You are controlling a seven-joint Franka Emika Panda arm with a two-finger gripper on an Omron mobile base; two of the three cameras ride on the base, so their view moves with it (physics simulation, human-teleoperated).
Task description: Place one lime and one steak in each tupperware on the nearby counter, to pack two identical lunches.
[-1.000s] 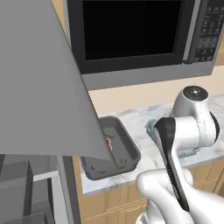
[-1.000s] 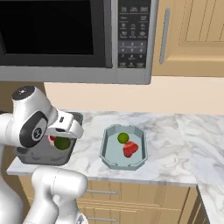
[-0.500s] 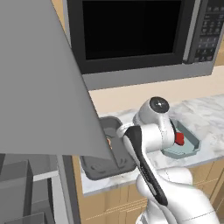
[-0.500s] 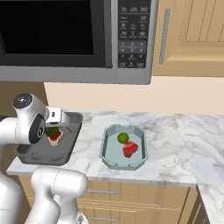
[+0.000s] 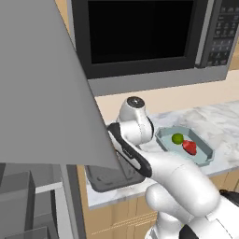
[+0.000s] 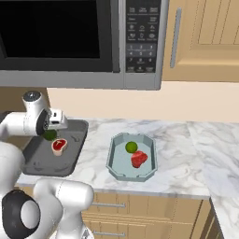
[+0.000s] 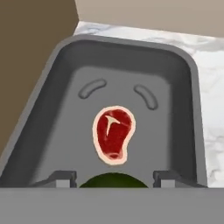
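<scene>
A rendered kitchen: a grey-white marbled surface (image 6: 177, 154) runs over light wooden cabinets, with a black microwave (image 6: 70, 39) mounted above it and a beige wall behind.

The pincer (image 6: 50, 134) hangs over the far part of the dark grey tupperware (image 6: 32, 161) at the left end of the surface. Its two finger tips (image 7: 61, 178) are closed on the dark green lime (image 7: 113, 180), which sits between them at the bottom of the hand view; in the right base view the lime (image 6: 49, 135) shows as a dark round shape just under the hand, above the tray floor. Whether it touches the tray cannot be told.

Just beside the lime, a little nearer in the right base view, the beige-rimmed steak (image 6: 59, 145) with its red centre lies flat on the floor of that dark tray. In the hand view the same steak (image 7: 113, 134) rests in the middle of the tray, below two raised ridges moulded into the floor.

To the right, well apart from the dark tray, stands the pale blue-grey octagonal tupperware (image 6: 114, 165). It holds the brighter yellow-green lime (image 6: 131, 147) at its far side and the all-red steak (image 6: 138, 159) touching it on the near side. The left base view shows that tray (image 5: 205, 156) with both pieces to the right of the arm, and the dark tray (image 5: 100, 179) partly hidden behind a large grey panel (image 5: 42, 84).
</scene>
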